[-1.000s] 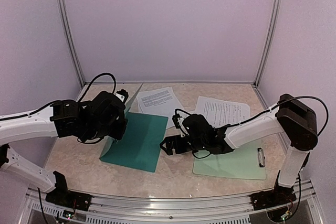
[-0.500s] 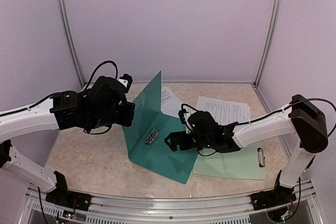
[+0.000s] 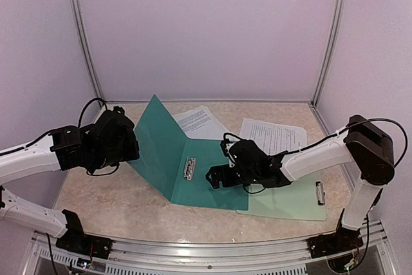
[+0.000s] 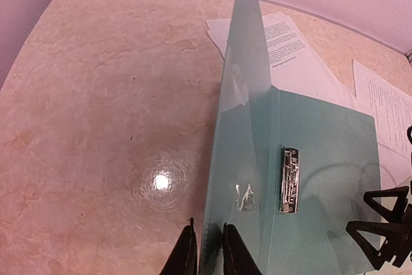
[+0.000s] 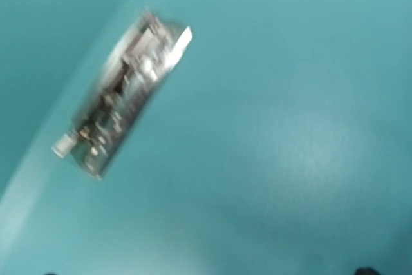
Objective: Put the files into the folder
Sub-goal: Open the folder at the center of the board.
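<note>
The dark teal folder [image 3: 212, 181] lies open, its right panel flat on the table with a metal clip [image 3: 189, 167] near the spine. My left gripper [image 3: 131, 151] is starting to open at the edge of the folder's left cover [image 3: 154, 143], which is still tilted up; the left wrist view shows my fingers [image 4: 185, 256] on both sides of that cover [image 4: 248, 94]. My right gripper [image 3: 216, 177] is open, low over the flat panel. The right wrist view shows only blurred teal and the clip [image 5: 122, 114]. The files, printed white sheets [image 3: 195, 121] [image 3: 273, 136], lie on the table behind the folder.
A pale mint-green clipboard [image 3: 290, 201] lies at the front right, partly under the folder's right edge and my right arm. Purple walls and metal posts close the table at the back and sides. Marble tabletop [image 4: 96, 94] lies left of the raised cover.
My left gripper has drawn back to the left, swinging the cover open. The folder's other panel now lies flat. My right gripper has stayed over that panel.
</note>
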You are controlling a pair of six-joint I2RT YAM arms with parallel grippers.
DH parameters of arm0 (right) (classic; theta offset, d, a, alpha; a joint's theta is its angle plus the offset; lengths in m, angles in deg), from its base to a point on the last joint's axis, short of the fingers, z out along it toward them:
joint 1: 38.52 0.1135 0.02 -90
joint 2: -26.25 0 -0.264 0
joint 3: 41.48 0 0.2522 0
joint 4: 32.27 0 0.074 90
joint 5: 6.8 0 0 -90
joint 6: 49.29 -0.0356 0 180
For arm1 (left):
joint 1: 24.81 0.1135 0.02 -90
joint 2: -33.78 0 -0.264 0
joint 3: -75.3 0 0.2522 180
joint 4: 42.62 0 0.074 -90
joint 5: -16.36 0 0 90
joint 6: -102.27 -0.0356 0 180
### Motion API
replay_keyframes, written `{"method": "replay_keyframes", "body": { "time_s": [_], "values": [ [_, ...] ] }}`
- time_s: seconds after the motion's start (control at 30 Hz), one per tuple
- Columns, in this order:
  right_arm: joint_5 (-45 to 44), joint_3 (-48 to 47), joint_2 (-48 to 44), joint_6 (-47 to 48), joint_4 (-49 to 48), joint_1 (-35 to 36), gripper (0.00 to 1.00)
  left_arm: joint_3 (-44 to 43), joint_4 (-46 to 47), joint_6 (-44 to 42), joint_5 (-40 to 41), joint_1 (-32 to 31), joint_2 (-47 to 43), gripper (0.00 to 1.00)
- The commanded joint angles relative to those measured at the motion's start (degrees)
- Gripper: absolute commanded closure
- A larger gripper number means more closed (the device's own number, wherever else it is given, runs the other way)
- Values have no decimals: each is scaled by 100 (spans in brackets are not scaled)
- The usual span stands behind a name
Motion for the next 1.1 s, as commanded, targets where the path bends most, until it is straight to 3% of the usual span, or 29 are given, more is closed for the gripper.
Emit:
{"method": "replay_keyframes", "body": {
  "time_s": [0.0, 0.2, 0.43, 0.53, 0.7, 0.93, 1.07],
  "values": [
    [127, -54, 248, 102, 48, -47, 2, 504, -661, 696, 5, 280, -290, 82],
    [199, -200, 355, 227, 159, -63, 2, 953, -1027, 1201, -166, 605, -589, 57],
    [280, -413, 287, 474, 391, -72, 2, 747, -1609, 1341, 147, 727, -1124, 30],
    [105, -446, 94, 534, 537, -72, 2, 577, -1487, 914, 97, 809, -1295, 26],
    [-241, -355, -194, 562, 764, -185, 2, 434, -424, -142, -820, 926, -1017, 18],
    [-381, -30, -594, 650, 738, -436, 2, -18, 726, -770, -2052, 948, 525, 15],
    [-892, -59, -783, 820, 1033, -469, 3, -216, 1375, -941, -2673, 1005, 1308, 15]
  ]
}}
